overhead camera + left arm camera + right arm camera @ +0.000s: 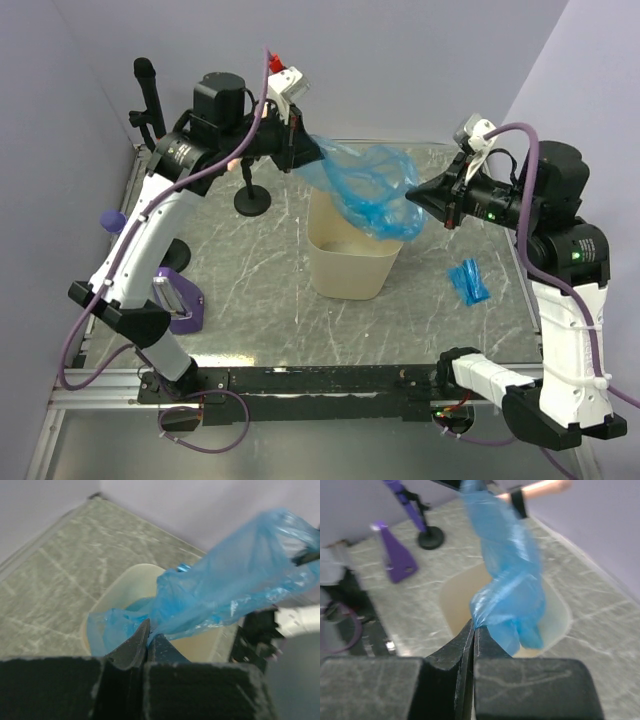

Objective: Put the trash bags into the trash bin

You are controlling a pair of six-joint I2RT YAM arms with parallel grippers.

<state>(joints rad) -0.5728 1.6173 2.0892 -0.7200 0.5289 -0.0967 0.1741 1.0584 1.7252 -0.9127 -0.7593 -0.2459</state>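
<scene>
1. Stretching between both claws, the blue trash bag ran lengthwise from the left claw to the right claw, each clenched on one end.
2. The trash bin stood below and between them, and the bag's slack sagged over its mouth, nearer the right claw.
3. A folded second bag lay on the marbled table, below the right claw and beside the bin.
4. Walls stood close behind both claws.

I get bright, diffuse light from above in the top view, sharp, with only faint shadows on the table; both wrist views are softer; the blue trash bag looks smeared there, and the backgrounds are out of focus.
</scene>
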